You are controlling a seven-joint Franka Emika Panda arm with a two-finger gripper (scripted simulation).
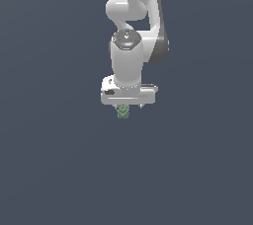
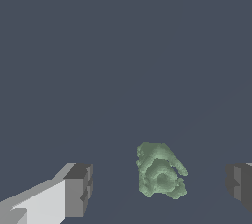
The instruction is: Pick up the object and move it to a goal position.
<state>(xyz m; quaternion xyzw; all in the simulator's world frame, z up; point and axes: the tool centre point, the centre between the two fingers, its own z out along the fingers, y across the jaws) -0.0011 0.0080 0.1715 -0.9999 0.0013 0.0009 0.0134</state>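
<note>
While the arm (image 1: pixel 141 26) hung straight down in the exterior view, the gripper (image 1: pixel 127 106) pointed at the flat dark grey floor (image 1: pixel 59 169) with the object (image 1: pixel 123 112) showing just under its white body. Only the lower part of that pale-green lump was visible there; the rest sat behind the gripper's underside. Whether it touched the floor couldn't be told from that view.

In the wrist view, the fingers (image 2: pixel 78 190) were spread wide, one dark pad on each side of the frame. The object (image 2: pixel 160 173) sat in the gap between them, nearer the pad at the frame's edge (image 2: pixel 239 187) than the other, touching neither. Clear floor showed on both sides of it. Its surface looked lumpy, with ridged rings around a central hollow. Nothing was pinched; the gripper stood open around the object.
</note>
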